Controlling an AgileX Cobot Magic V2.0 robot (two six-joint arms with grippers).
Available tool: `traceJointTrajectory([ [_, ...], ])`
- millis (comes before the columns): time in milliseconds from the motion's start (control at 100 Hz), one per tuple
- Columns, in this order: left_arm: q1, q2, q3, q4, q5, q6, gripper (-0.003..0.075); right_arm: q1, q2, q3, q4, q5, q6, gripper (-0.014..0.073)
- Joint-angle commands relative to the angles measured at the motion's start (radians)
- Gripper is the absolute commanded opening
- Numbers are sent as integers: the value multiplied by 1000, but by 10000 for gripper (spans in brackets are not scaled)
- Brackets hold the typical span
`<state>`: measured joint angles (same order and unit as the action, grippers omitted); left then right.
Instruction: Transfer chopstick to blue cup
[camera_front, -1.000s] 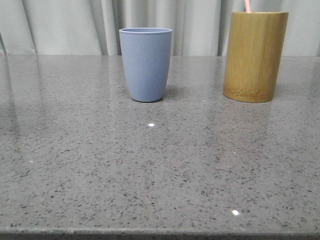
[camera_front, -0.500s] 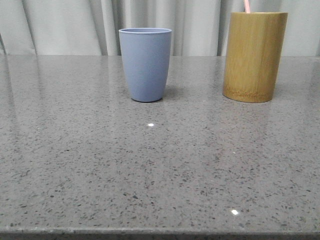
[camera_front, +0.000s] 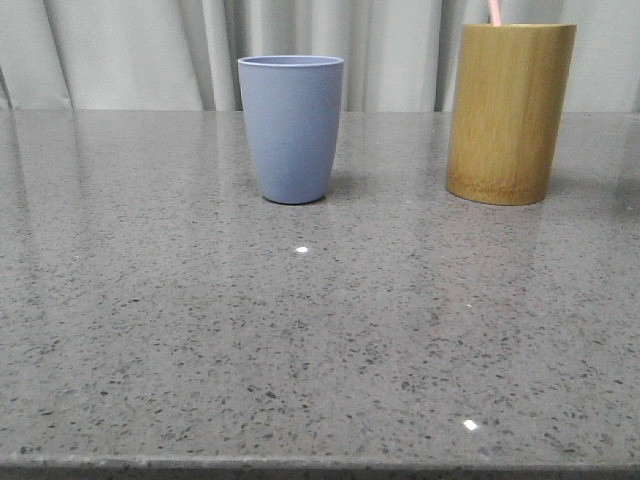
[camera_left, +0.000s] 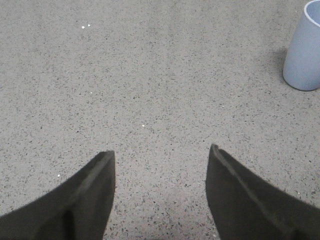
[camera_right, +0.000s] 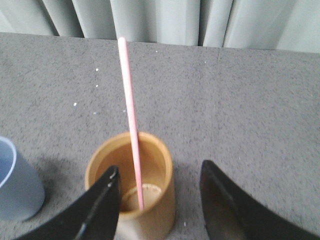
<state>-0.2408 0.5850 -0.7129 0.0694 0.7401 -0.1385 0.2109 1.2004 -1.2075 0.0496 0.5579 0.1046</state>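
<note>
Right wrist view: the right claw (camera_right: 159, 200), jaws apart and empty, hangs above the bamboo holder (camera_right: 131, 182) on the grey tabletop (camera_right: 250, 100), the blue cup (camera_right: 15, 182) beside it. One pink chopstick (camera_right: 131, 125) leans inside the holder, rising between the jaws; light, stiff, probably slick, best pinched along its exposed upper shaft.
</note>
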Motion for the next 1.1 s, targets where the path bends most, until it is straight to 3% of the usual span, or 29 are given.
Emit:
traceJointTrajectory([
  [0,2,1,-24,7,-78,-7,401,2,40,-95,0,-72,-1,386],
  [380,2,1,-24,8,-81,-7,401,51,215,-273,1,-26,-12,386],
  [1090,2,1,-24,11,-83,-7,401,51,406,-372,1,-77,-12,385],
])
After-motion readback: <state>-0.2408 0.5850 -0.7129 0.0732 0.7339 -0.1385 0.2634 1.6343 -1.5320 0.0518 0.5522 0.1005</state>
